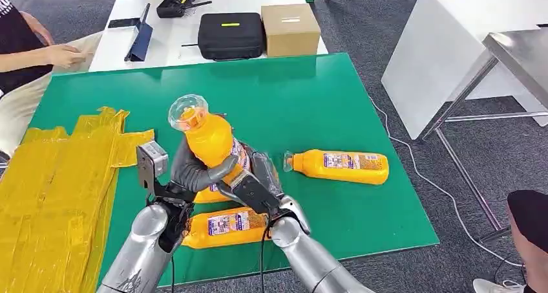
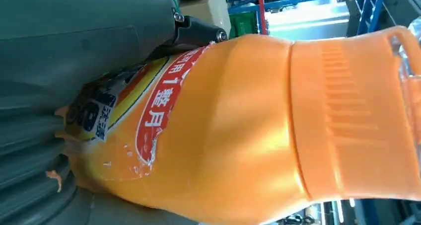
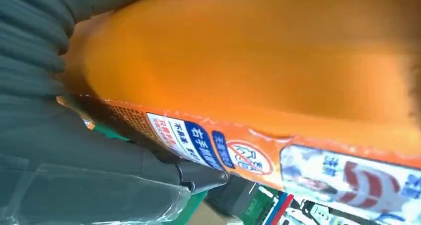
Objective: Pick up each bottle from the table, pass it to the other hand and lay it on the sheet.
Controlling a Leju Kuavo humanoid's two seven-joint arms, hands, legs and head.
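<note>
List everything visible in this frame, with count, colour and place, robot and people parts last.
Orange plastic bottles with clear caps: four; one held upright over the mat, two lying under the arms, one lying to the right.
Green table mat: one, centre.
Yellow plastic sheet: one, crumpled, mat's left.
Black zip case: one, white table behind.
Brown cardboard box: one, beside the case.
Steel table: one, far right.
People: one seated at left, one at lower right corner.
Robot hands: left hand and right hand, both gripping the held bottle.
</note>
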